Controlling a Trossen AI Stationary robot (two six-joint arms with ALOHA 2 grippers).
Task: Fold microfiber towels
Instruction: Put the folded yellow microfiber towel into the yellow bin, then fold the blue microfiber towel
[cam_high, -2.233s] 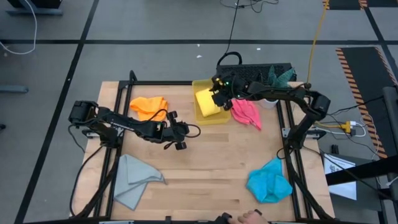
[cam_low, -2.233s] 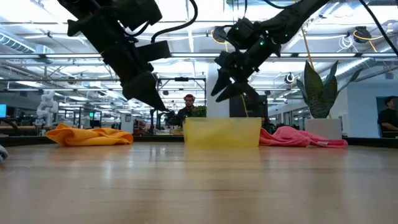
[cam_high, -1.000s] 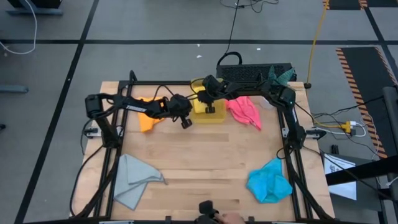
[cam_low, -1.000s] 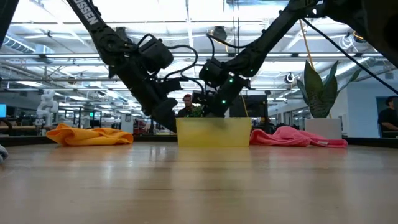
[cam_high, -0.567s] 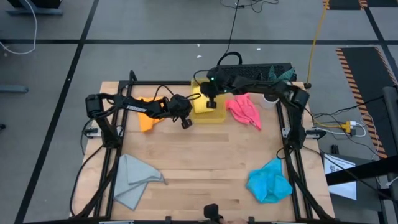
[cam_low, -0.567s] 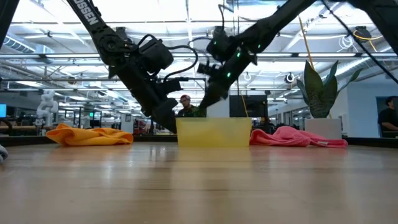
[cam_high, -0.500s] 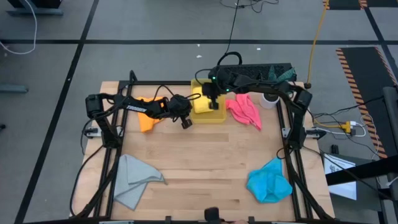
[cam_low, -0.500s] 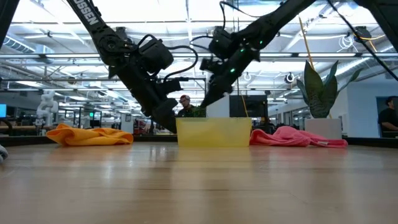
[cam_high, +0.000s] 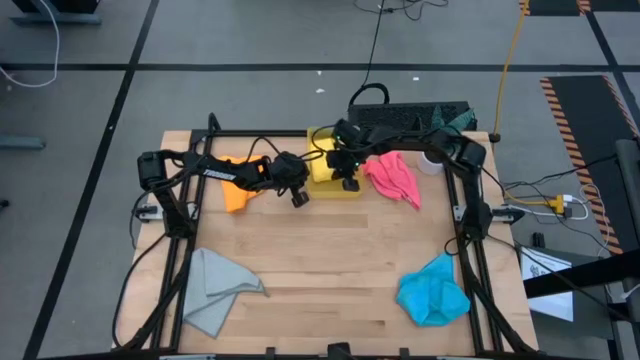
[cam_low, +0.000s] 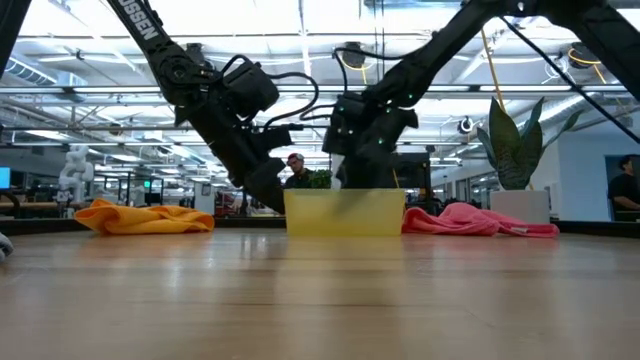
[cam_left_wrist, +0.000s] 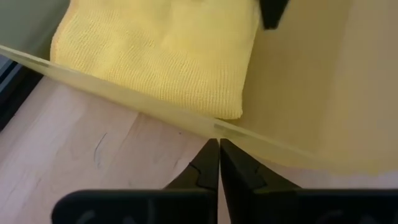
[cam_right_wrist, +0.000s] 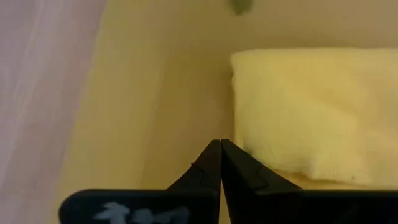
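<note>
A folded yellow towel lies in the translucent yellow bin at the table's far middle. My right gripper is shut and reaches down into the bin, its tips beside the yellow towel's edge. My left gripper is shut, low at the bin's near left corner. The orange towel lies crumpled under my left arm. The pink towel lies right of the bin. The grey towel is near left and the blue towel near right. My left gripper sets its shut fingertips against the outside of the bin's near left corner, slanting down from the table's left. The bin stands flat on the table. My right gripper points down at the bin's floor next to the yellow towel; whether it touches either, I cannot tell.
A plant in a white pot stands at the far right, behind the pink towel. A black frame runs along the table's left, right and far sides. Bare wood spreads over the middle and near part.
My right gripper has come down into the bin, shifted a little toward the table's near edge, and shut. My left gripper has come down to the bin's near left corner, and the bin has shifted a little toward the table's left.
</note>
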